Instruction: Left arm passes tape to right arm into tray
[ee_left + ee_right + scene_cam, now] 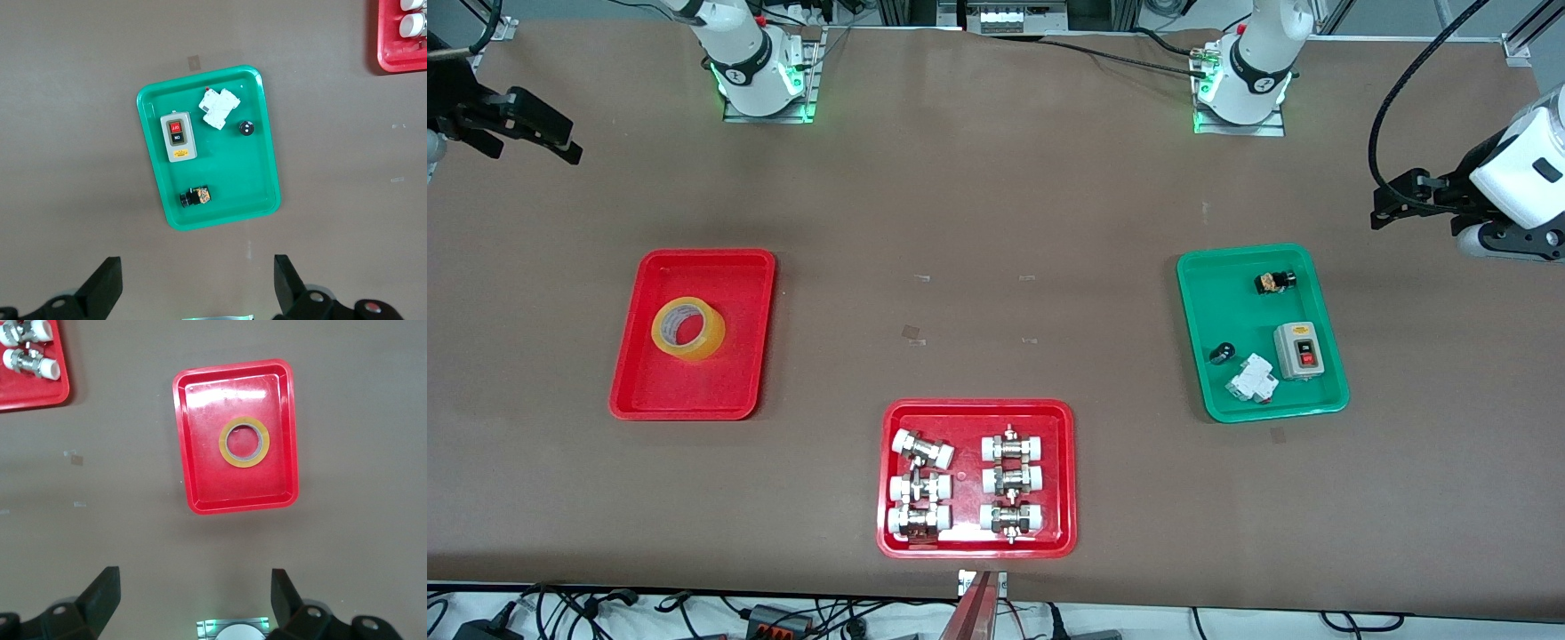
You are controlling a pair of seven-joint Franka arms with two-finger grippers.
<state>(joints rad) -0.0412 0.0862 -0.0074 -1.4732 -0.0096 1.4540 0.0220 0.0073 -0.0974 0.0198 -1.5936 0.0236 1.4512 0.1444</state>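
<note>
The tape [687,329] lies flat on its side in the plain red tray [633,391], its round opening facing straight up and its axis vertical; it has no long axis to speak of. It sits about mid-tray, clear of the raised rim on every side. This tray rests on the brown surface [996,196] toward the right arm's end.

The left claw [197,283] hangs in the air over the surface beside the green tray [1205,293], fingers spread fully wide and holding nothing. The right claw [195,600] hangs over the surface at its own end, beside the plain red tray, fingers likewise spread wide and empty. Neither claw touches any item.

The green tray holds a grey switch box [1297,349], a white breaker [1251,379], and two small black parts. A second red tray [889,480], nearest the front camera, holds six white-capped metal fittings [922,449] in two columns.
</note>
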